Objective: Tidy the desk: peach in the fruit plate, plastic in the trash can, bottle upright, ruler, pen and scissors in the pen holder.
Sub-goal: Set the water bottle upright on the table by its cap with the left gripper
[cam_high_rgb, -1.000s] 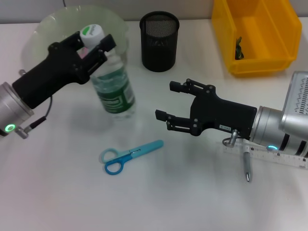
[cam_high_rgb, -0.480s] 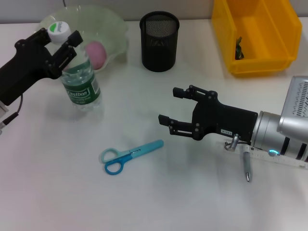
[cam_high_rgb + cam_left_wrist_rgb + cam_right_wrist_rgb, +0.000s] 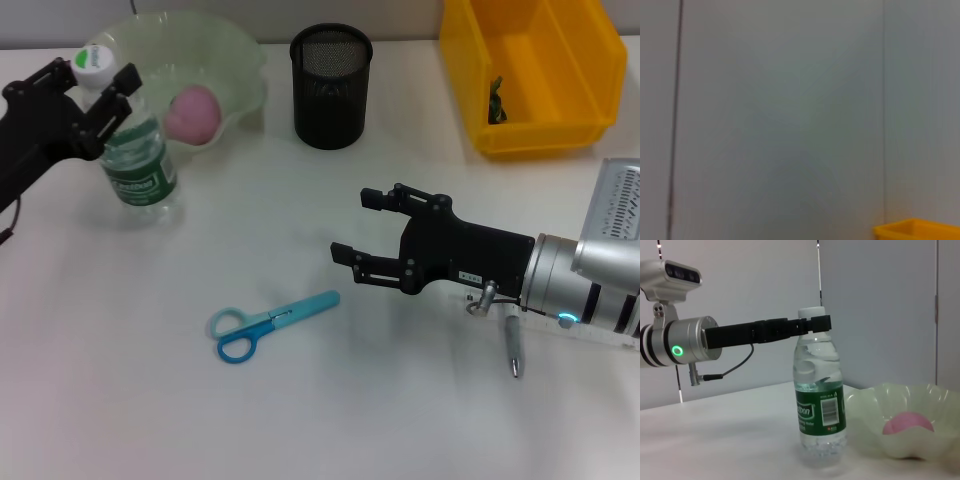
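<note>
Bottle (image 3: 135,160) has shifted further left since a second ago, now upright on the table (image 3: 400,400) just beside the fruit plate (image 3: 235,60) holding the peach (image 3: 192,112). Left gripper (image 3: 97,85) clamps its neck under the cap. Right gripper (image 3: 362,228) hovers spread wide, near the scissors (image 3: 268,322); pen (image 3: 514,345) lies under its wrist.

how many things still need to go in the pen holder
3: the scissors lie mid-table, the pen lies just past the open right gripper, and the ruler is under that arm, mostly hidden.
</note>
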You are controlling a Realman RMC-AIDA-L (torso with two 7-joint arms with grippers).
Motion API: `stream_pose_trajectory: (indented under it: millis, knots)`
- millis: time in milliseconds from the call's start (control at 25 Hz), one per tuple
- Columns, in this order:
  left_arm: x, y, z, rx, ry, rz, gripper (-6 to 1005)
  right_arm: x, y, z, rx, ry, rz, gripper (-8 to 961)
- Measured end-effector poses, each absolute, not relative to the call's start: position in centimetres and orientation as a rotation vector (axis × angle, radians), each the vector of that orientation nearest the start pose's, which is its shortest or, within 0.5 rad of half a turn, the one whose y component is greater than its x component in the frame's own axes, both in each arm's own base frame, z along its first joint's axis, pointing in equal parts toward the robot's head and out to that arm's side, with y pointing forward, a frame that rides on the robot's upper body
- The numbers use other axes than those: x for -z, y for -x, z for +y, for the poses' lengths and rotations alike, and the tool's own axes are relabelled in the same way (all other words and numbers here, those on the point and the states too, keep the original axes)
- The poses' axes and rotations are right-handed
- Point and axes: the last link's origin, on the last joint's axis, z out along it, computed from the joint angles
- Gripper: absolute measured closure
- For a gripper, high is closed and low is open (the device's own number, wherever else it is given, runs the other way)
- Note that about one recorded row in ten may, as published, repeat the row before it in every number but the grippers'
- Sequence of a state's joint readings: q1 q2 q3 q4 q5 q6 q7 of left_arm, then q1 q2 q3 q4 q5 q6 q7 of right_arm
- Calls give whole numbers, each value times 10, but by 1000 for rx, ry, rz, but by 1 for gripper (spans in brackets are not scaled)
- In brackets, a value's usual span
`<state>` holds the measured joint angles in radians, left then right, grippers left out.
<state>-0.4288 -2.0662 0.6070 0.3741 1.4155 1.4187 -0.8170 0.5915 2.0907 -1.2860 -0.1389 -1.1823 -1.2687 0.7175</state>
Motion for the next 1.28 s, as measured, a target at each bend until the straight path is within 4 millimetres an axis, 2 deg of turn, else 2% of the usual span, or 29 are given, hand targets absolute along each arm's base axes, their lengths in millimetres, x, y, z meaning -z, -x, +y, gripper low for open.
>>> stream_pose_trajectory:
  millis: [320,1280]
  knots:
    - [-33,315,333,867,2021,-453,500,93,-254,313,-788,2603,358,158]
    - [-43,329,336,801,1946,-489,484,94,-254,312,-783,2611,354,157]
